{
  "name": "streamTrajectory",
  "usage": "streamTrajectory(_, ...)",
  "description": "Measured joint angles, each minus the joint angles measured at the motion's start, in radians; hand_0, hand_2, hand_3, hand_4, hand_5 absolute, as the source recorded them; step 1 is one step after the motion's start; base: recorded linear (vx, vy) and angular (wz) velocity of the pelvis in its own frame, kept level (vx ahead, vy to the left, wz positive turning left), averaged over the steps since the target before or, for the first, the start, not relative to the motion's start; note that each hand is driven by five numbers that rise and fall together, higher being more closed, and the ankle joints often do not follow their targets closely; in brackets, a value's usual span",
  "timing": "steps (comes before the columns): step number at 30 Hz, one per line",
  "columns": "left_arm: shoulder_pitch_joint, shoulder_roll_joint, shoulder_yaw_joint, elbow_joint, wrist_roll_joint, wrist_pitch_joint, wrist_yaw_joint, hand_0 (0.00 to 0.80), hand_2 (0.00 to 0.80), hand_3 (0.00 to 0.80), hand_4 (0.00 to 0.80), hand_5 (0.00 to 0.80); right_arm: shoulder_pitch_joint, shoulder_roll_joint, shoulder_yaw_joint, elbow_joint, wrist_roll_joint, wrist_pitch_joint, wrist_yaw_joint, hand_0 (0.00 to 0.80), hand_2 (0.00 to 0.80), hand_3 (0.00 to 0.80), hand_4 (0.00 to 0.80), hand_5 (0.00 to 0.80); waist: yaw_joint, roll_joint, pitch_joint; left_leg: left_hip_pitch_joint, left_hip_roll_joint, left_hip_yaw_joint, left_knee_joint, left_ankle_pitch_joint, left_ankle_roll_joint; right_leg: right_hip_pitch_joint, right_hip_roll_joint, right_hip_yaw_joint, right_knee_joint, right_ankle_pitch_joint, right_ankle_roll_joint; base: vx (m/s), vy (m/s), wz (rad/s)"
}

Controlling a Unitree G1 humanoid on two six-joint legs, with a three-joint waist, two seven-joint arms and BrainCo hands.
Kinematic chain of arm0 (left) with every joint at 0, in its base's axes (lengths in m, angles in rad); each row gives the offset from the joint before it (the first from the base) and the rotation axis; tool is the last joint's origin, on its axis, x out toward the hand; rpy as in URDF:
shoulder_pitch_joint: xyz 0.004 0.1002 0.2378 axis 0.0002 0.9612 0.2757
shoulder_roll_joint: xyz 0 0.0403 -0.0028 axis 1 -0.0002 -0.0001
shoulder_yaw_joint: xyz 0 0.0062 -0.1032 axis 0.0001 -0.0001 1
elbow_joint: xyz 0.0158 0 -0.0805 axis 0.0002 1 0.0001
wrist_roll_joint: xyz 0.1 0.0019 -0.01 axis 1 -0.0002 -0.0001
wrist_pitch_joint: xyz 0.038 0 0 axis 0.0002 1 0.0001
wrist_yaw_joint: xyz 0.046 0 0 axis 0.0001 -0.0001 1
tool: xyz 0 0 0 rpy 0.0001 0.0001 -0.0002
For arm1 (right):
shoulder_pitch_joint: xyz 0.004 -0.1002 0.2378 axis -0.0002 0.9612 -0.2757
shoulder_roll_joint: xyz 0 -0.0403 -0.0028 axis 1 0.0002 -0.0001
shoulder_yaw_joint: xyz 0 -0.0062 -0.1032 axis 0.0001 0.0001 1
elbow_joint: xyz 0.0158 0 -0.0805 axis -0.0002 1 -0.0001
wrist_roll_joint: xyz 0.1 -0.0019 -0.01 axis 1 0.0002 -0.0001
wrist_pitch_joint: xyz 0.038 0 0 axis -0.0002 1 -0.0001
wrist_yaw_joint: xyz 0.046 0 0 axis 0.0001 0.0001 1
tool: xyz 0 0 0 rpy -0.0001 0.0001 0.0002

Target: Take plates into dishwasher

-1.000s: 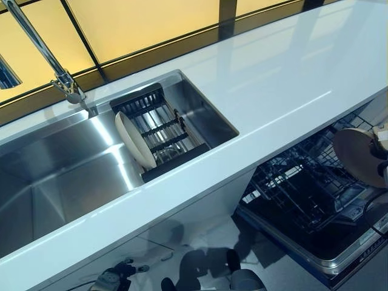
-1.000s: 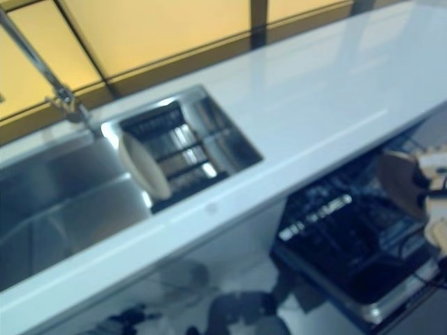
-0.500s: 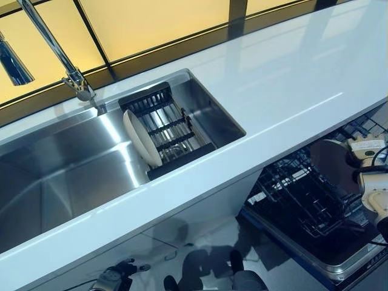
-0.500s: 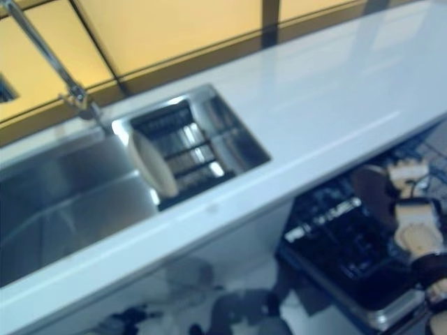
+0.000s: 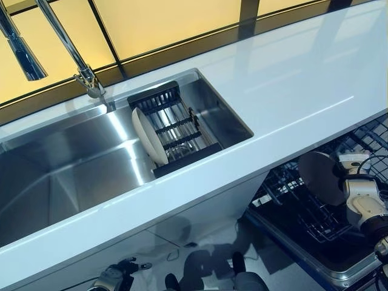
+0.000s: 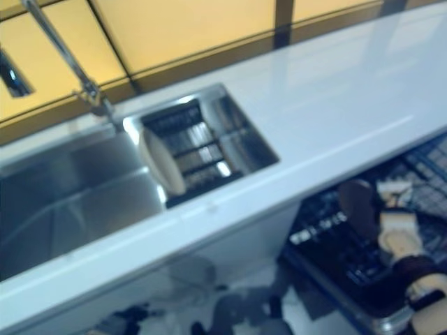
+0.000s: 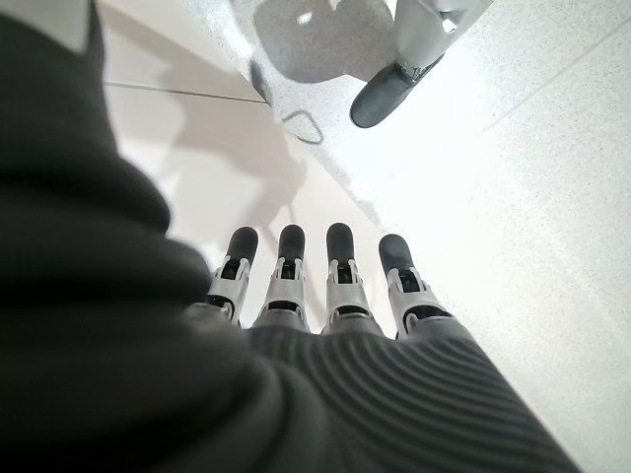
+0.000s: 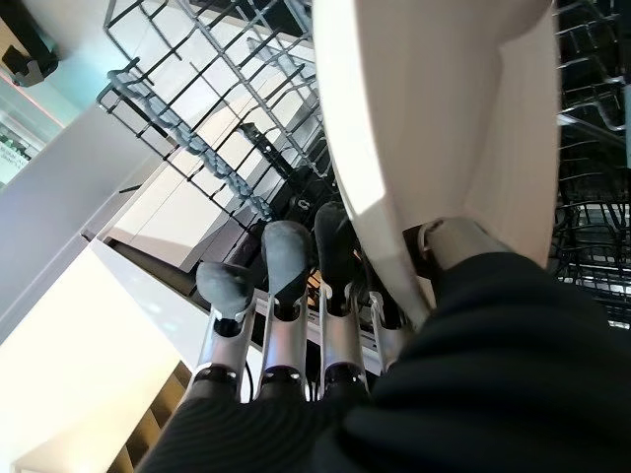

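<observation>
My right hand [image 5: 362,199] is shut on a pale round plate [image 5: 321,177], held upright on its edge just above the open dishwasher's dark wire rack [image 5: 306,215]. In the right wrist view the plate [image 8: 444,128] sits pinched between my fingers [image 8: 286,261] and my thumb, with the rack's wires [image 8: 187,108] close behind. A second pale plate [image 5: 149,136] stands on its edge in a black drainer rack [image 5: 176,130] inside the steel sink [image 5: 66,170]. My left hand [image 7: 330,291] hangs open above the floor, holding nothing.
A white counter [image 5: 291,79] runs along the sink and overhangs the dishwasher. A tall chrome tap [image 5: 66,48] stands behind the sink, before a yellow-lit panelled wall. The dishwasher's lower tray sticks out over the pale floor [image 5: 200,242].
The camera has shifted a little. My right hand has carried the plate left and down, closer to the dishwasher rack. The plate in the sink has not moved.
</observation>
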Motion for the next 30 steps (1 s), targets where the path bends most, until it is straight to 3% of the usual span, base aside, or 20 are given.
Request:
streamTrajectory(8, -0.015, -0.013, 0.0, 0.0, 0.0, -0.001, -0.001, 0.0, 0.0, 0.0, 0.0, 0.0, -0.022, 0.048, 0.0, 0.104, 0.125, 0.028, 0.002, 0.8, 0.8, 0.8, 0.8, 0.8, 0.024, 0.004, 0.002, 0.001, 0.0, -0.002, 0.0, 0.0, -0.001, 0.002, 0.0, -0.001, 0.0, 0.0, 0.0, 0.0, 0.0, 0.0)
streamTrajectory(30, -0.017, -0.02, -0.001, 0.006, 0.0, 0.0, 0.002, 0.0, 0.0, 0.0, 0.0, 0.0, -0.048, 0.106, 0.0, 0.247, 0.156, 0.054, -0.004, 0.8, 0.8, 0.8, 0.8, 0.8, 0.047, 0.006, 0.003, 0.002, -0.001, -0.025, 0.001, 0.006, 0.002, 0.019, -0.003, -0.025, 0.0, -0.001, -0.001, 0.001, -0.002, 0.03)
